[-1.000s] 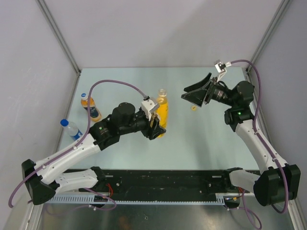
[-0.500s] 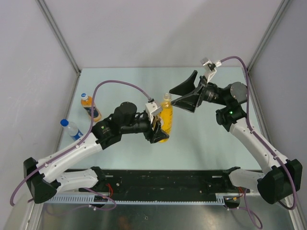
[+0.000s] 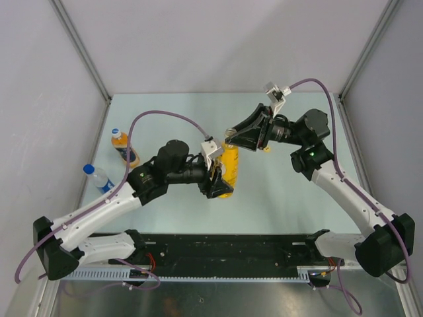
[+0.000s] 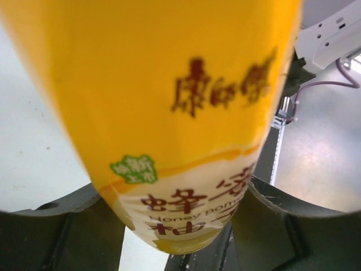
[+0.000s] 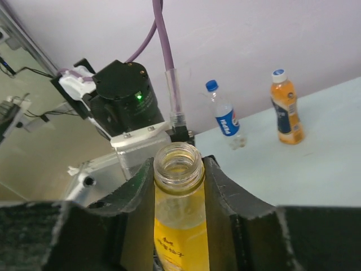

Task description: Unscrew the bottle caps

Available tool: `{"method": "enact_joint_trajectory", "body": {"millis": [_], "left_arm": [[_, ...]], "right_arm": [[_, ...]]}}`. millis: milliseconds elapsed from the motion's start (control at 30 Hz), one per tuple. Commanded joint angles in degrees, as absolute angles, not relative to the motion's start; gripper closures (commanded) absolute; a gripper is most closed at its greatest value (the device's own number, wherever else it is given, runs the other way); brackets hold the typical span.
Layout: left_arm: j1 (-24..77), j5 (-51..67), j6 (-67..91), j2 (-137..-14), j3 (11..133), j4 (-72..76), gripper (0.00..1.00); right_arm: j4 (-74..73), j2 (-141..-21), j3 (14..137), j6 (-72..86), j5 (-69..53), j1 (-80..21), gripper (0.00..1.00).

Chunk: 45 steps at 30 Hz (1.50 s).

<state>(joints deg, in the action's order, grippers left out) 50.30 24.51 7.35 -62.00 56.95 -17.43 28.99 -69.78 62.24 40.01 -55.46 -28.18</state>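
**One cap off, two more to go**

My left gripper (image 3: pixel 220 177) is closed on the lower part of the tall yellow bottle (image 4: pixel 169 84). It holds the bottle near the middle of the table (image 3: pixel 284 191). My right gripper (image 5: pixel 179 166) is narrow, with a finger tight against each side of the bottle's neck. The mouth is open, with no cap on it. A small yellow bit (image 3: pixel 267 149) lies on the table, just beside my right gripper. I think it is the yellow cap.

This bottle looks nearly full, so it should feel heavy. Its thin plastic will likely squash if I squeeze hard. With no cap, a hard squeeze or a tip could spill the drink. The neck looks like the stiff part, so it is a good place to hold.

At the left side of the table, the short orange bottle (image 5: pixel 286 110) has its white cap (image 5: pixel 278 73) on. The water bottle (image 5: pixel 225 116) has its blue cap (image 5: pixel 211 85) on. Those caps are tiny and hard. I would pinch each one by its sides while my other hand grips the body.
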Motion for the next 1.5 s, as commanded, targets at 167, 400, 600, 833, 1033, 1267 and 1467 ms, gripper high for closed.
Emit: {"method": "enact_joint_trajectory", "body": {"millis": [167,400,600,833,1033,1267,1467], "left_arm": [[50.1,24.6,6.5,-61.5,58.0,-13.8,0.82],[50.1,20.6,6.6,-60.4,57.0,-13.8,0.20],[50.1,13.0,6.8,-58.0,55.4,-13.9,0.08],[50.1,3.2,6.7,-55.2,53.5,-13.8,0.06],[50.1,-1.9,6.1,-53.2,52.3,-13.8,0.05],[50.1,-3.2,4.8,-53.6,52.0,-13.9,0.05],[50.1,-2.6,4.6,-56.6,52.7,-13.8,0.04]], "right_arm": [[25.1,-68.7,65.0,35.8,-53.2,-28.7,0.99],[22.0,-68.1,65.0,32.8,-51.2,-28.7,1.00],[16.7,-67.7,65.0,29.0,-48.9,-28.5,1.00],[9.9,-67.8,65.0,22.6,-43.2,-28.2,1.00],[6.7,-69.0,64.9,18.3,-33.8,-27.7,1.00],[6.2,-71.5,64.9,15.3,-16.8,-27.6,1.00],[9.3,-75.9,64.9,12.1,-5.5,-25.4,1.00]]}}
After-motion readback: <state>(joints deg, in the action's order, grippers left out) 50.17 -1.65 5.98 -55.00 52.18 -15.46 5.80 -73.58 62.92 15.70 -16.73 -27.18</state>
